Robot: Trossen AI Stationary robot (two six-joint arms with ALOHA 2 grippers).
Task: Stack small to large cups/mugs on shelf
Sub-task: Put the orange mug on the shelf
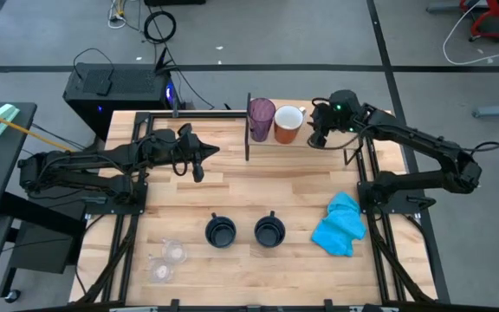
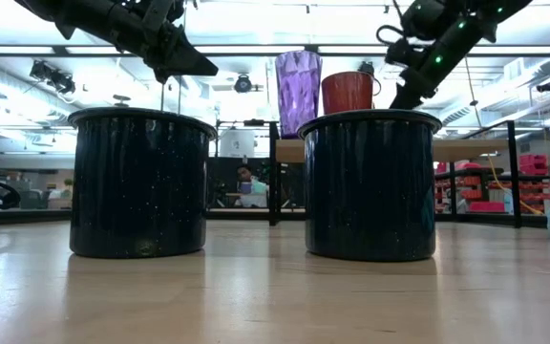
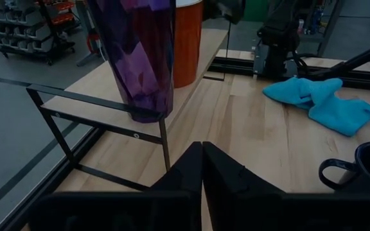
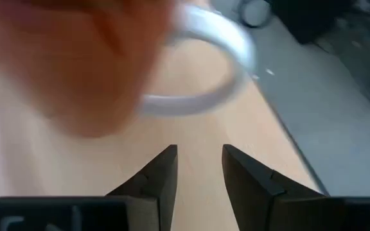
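High view: purple tumbler (image 1: 261,119) and orange mug (image 1: 288,124) on shelf (image 1: 319,139); right tool (image 1: 319,139) beside mug.
Low view: two navy mugs (image 2: 139,182) on tabletop (image 2: 275,296); no readable writing.
Left wrist view: left tool (image 3: 202,168) closed, empty.
Right wrist view: fingers (image 4: 162,176) slightly apart, empty, near mug handle (image 4: 217,70).

No legible text or labels.

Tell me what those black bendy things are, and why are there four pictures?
They are two robot arms at a wooden table. One camera looks down from above, one sits at table height, and one rides on each wrist. The purple tumbler and orange mug stand on the shelf. Two navy mugs, two clear cups and a blue cloth wait on the table. The right gripper is open by the orange mug's handle. The left gripper is shut, holding nothing.
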